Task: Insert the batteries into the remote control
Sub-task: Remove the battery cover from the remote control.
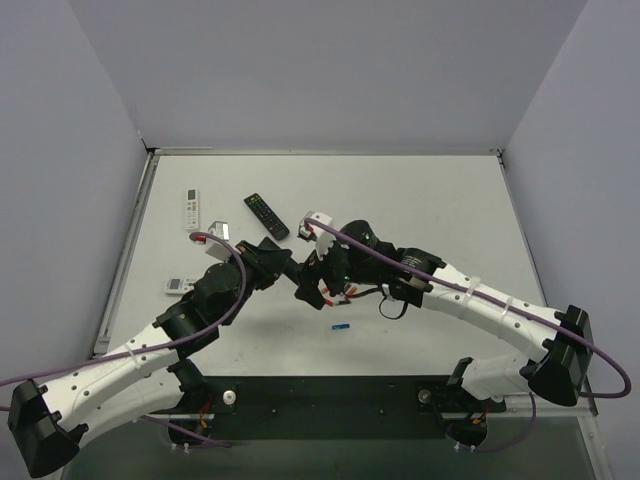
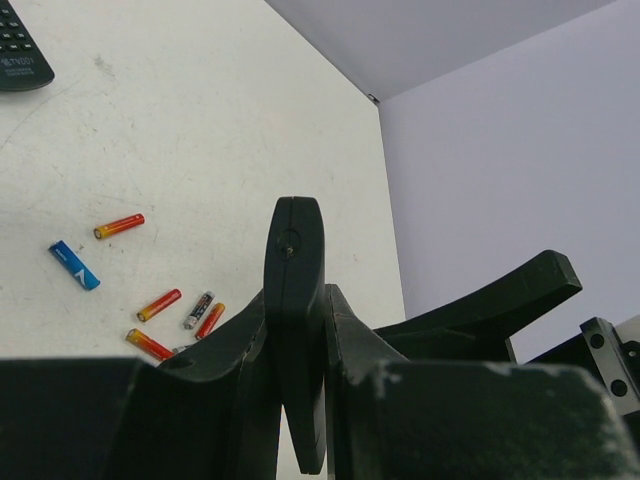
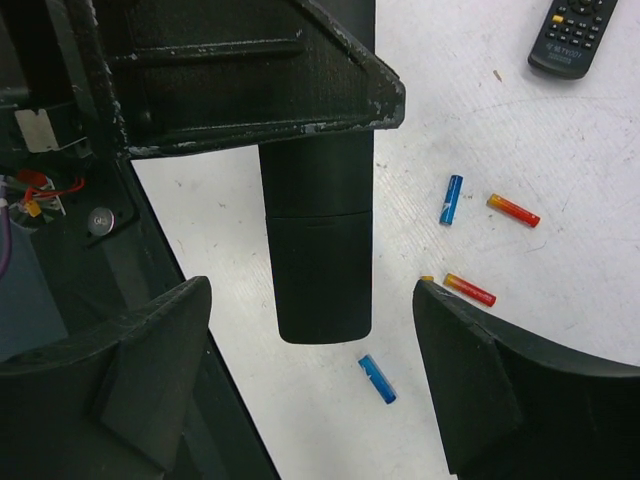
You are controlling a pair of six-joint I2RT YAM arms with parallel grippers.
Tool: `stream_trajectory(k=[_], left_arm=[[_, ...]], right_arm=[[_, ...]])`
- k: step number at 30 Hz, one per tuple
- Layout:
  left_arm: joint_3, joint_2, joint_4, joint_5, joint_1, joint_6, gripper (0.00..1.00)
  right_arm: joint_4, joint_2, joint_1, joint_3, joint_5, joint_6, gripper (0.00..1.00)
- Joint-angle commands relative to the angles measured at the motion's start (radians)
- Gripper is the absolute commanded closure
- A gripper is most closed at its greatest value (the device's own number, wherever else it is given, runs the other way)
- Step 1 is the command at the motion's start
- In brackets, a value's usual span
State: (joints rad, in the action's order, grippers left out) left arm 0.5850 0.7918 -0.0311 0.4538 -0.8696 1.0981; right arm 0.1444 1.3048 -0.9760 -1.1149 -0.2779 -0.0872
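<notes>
Matt, smooth black plastic on the slim bar-shaped remote control [image 3: 318,270], with a faint sheen along its rounded end. Coarser, grainy black plastic on the left gripper's fingers [image 3: 300,90], chipped pale along the edges. Same dull, grainy plastic on the right gripper's fingers [image 3: 490,380]. Glossy wrap on the small red-orange cylindrical batteries [image 3: 513,210] and on the blue cylindrical battery [image 3: 451,198]. Matt white on the flat table top [image 3: 580,150], speckled with small scuffs. Smooth white plastic on the arm shells [image 1: 490,308].

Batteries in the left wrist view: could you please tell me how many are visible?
7 batteries: a blue one far left, an orange one beyond it, five clustered beside the left pincer; more may be hidden.
</notes>
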Motion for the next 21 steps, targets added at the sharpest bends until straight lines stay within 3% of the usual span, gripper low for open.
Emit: stream_trajectory(k=[1, 7, 16, 21], left_arm=[[0.05, 0.001, -0.013, -0.021, 0.003, 0.013, 1.0], [0.052, 0.015, -0.018, -0.038, 0.006, 0.011, 1.0], [0.061, 0.012, -0.009, -0.05, 0.027, 0.009, 1.0], [0.062, -0.008, -0.009, -0.047, 0.078, 0.006, 1.0]], right_arm=[[0.014, 0.016, -0.007, -0.048, 0.009, 0.03, 0.25], [0.014, 0.034, -0.009, -0.054, 0.009, 0.038, 0.39], [0.026, 0.044, -0.007, -0.03, 0.011, 0.044, 0.68], [0.044, 0.034, -0.015, 0.004, 0.002, 0.043, 0.76]])
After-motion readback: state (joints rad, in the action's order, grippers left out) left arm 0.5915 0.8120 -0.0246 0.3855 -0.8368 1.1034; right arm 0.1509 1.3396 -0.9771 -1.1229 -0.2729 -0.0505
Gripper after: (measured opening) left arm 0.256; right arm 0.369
